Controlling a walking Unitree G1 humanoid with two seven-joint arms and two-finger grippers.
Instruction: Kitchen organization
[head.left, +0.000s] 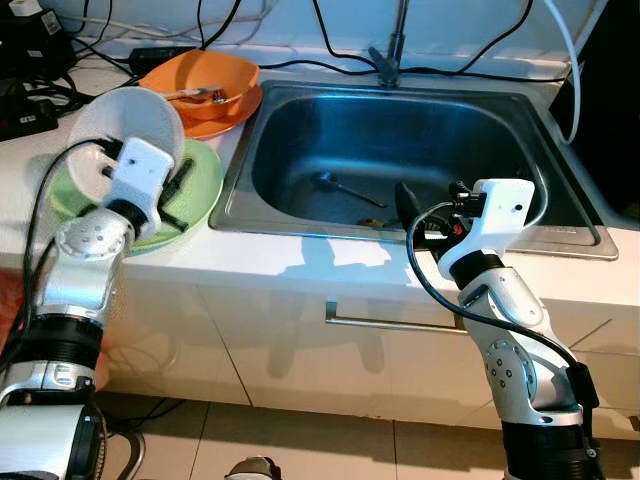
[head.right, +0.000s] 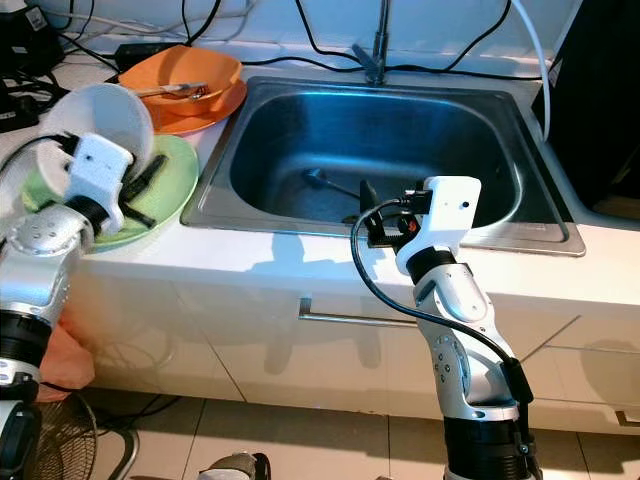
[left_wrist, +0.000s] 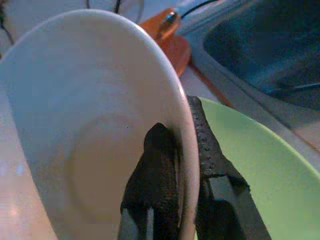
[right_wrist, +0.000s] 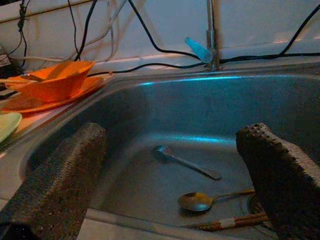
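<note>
The left gripper (left_wrist: 175, 175) is clamped on the rim of a white bowl (head.left: 125, 135), one finger inside and one outside, which tips the bowl on edge so its hollow faces away from the sink (head.left: 400, 165). It holds the bowl just above a green plate (head.left: 205, 180) that lies on the counter (head.left: 300, 265) beside the sink's left rim; the pinch on the rim is likely the only grip that a wide bowl allows two thin fingers. Behind the green plate, nearer the wall, an orange bowl (head.left: 205, 80) sits on an orange plate (head.left: 225, 118) with a utensil lying in it, so the dishes seem to be gathered on that side of the sink.

The right gripper (right_wrist: 170, 195) hovers at the sink's front rim with its fingers spread wide apart, empty, aimed into the basin. On the basin floor lie a steel spoon (right_wrist: 185, 161), a gold spoon (right_wrist: 197, 201) and a pair of chopsticks (right_wrist: 232, 221) near the drain, probably the next things to collect.
</note>
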